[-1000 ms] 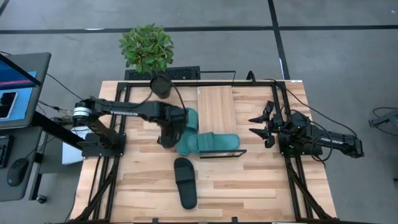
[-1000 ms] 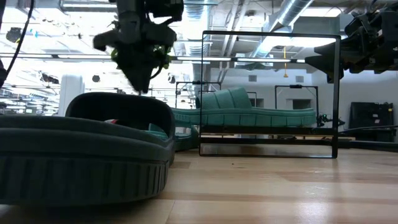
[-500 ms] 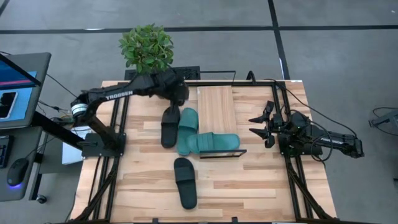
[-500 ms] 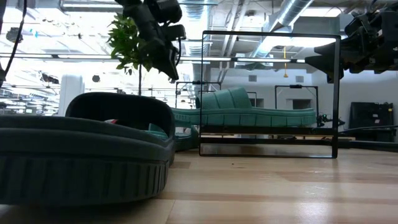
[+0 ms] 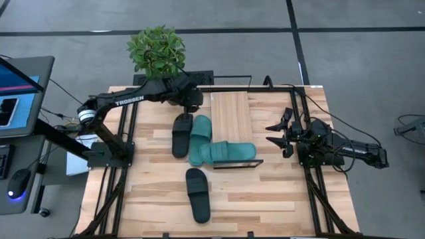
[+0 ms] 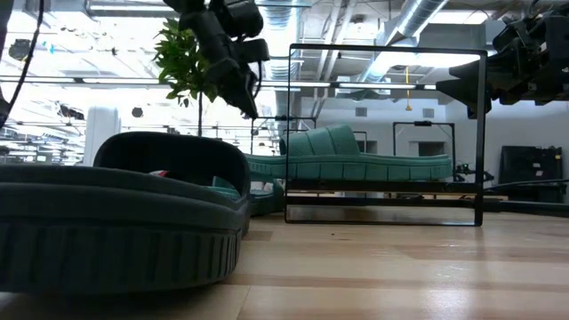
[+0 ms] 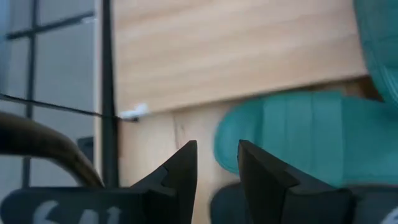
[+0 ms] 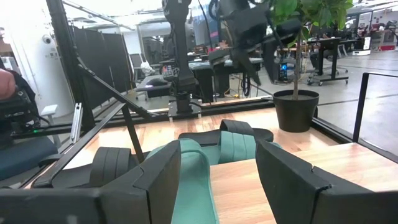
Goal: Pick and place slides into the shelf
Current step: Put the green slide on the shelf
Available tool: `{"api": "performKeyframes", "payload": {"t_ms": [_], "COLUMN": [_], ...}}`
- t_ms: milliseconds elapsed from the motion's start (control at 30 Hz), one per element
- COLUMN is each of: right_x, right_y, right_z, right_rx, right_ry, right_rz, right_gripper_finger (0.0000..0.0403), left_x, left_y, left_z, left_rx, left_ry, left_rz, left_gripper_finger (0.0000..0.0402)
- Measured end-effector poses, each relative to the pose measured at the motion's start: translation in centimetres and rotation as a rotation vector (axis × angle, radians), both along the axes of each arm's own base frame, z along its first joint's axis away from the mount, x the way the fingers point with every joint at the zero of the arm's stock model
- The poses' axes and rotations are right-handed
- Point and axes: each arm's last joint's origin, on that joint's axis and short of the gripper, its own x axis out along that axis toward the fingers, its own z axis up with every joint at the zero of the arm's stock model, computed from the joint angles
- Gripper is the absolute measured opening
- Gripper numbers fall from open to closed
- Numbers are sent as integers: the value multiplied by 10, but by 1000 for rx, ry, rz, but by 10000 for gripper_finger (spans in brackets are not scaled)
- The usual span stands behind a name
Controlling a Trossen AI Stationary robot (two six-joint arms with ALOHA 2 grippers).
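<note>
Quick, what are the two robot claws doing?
Left gripper: raised near the plant, fingers slightly apart, holding nothing.
Right gripper: open, empty, waiting.

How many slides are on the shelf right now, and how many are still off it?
1 on, 3 off. One teal slide lies across the shelf at its near end. The other teal slide and one black slide sit left of it; the second black slide lies nearer the table's front edge.

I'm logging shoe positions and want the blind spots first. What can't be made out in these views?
- Low view: the near black slide fills the left foreground and hides the table behind it.
- Left wrist view: the teal slide is cut off by the edge; the left hand covers part.
- Right wrist view: the right hand blocks part of the shelf.
</note>
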Motion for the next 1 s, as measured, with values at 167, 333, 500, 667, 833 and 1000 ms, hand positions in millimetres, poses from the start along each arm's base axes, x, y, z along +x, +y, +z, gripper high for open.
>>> {"api": "performKeyframes", "payload": {"t_ms": [167, 333, 500, 667, 833, 1000], "right_x": [0, 1, 1, 1, 1, 1], "right_y": [0, 0, 0, 0, 0, 0], "right_z": [0, -1, -1, -1, -1, -1], "right_rx": [1, 3, 4, 3, 3, 3], "right_ry": [2, 14, 16, 13, 13, 13], "right_rz": [-1, -2, 0, 0, 0, 0], "right_gripper_finger": [201, 201, 201, 201, 201, 201], "left_x": [12, 25, 39, 45, 45, 44], "left_y": [-1, 5, 11, 14, 14, 15], "left_z": [-18, -27, -28, -31, -36, -38], "left_rx": [10, -6, -17, -12, -3, 13], "left_ry": [71, 117, 130, 158, 196, 214], "left_rz": [18, 55, 64, 43, 43, 43], "left_gripper_finger": [105, 105, 105, 105, 105, 105]}}
